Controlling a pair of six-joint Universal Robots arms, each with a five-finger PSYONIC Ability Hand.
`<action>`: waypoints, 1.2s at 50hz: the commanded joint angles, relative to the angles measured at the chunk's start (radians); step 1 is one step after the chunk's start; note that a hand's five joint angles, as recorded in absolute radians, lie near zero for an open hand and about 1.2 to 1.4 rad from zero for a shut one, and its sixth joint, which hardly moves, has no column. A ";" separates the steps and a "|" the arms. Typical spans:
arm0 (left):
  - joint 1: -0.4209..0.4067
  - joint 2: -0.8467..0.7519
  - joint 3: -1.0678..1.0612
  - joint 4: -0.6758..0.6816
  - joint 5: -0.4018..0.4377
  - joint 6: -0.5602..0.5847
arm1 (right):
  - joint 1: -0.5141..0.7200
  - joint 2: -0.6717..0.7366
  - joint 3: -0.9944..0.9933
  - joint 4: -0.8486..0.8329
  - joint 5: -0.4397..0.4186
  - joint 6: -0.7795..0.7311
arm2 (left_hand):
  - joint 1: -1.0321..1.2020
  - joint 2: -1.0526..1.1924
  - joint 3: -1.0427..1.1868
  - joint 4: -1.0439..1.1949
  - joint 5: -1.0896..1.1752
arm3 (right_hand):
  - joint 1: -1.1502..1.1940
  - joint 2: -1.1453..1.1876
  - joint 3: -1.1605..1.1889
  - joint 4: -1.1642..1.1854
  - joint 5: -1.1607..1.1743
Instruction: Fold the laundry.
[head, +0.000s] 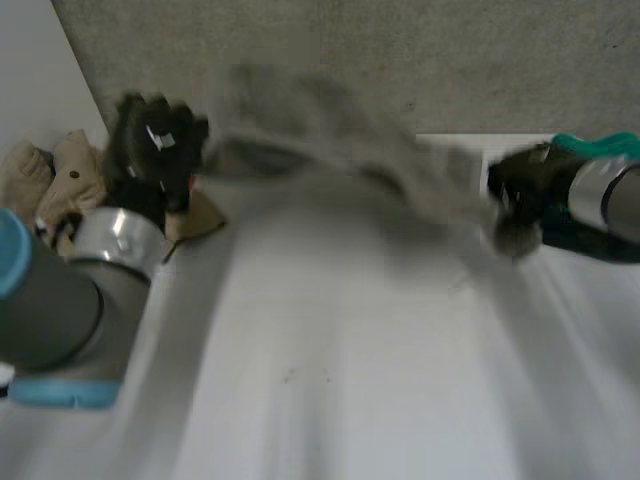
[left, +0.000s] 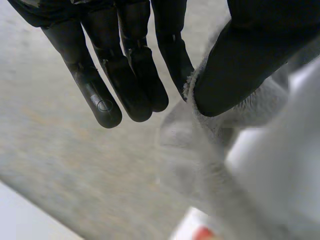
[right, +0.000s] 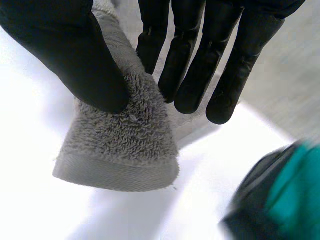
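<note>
A grey towel (head: 330, 140) hangs stretched in the air between my two hands, above the far part of the white table (head: 350, 380). My left hand (head: 155, 140) holds it at its left end; in the left wrist view the thumb (left: 240, 65) pinches the towel's edge (left: 200, 140) against a finger. My right hand (head: 520, 200) holds the right end; in the right wrist view the thumb (right: 75, 55) presses a towel corner (right: 125, 150) against the fingers (right: 200, 65).
Beige clothes (head: 55, 180) lie heaped at the table's left edge, behind my left arm. A teal and black object (head: 600, 145) sits by my right wrist, seen also in the right wrist view (right: 280, 200). A grey wall stands beyond the table's far edge.
</note>
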 joint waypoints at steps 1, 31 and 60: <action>-0.032 -0.065 -0.079 0.000 0.009 -0.003 | 0.005 0.162 0.031 0.096 0.024 -0.109 | 0.238 0.195 0.200 0.193 0.243 | 0.404 0.219 0.212 0.208 0.228; -0.061 -0.114 -0.085 -0.059 0.004 -0.009 | -0.226 -0.312 0.703 -0.318 -0.078 -0.104 | 0.238 0.195 0.200 0.193 0.243 | -0.088 -0.274 -0.281 -0.285 -0.265; -0.044 -0.116 -0.072 -0.069 0.013 -0.042 | -0.297 -0.127 0.777 -0.528 -0.400 -0.256 | 0.238 0.195 0.200 0.193 0.243 | -0.361 -0.547 -0.553 -0.558 -0.537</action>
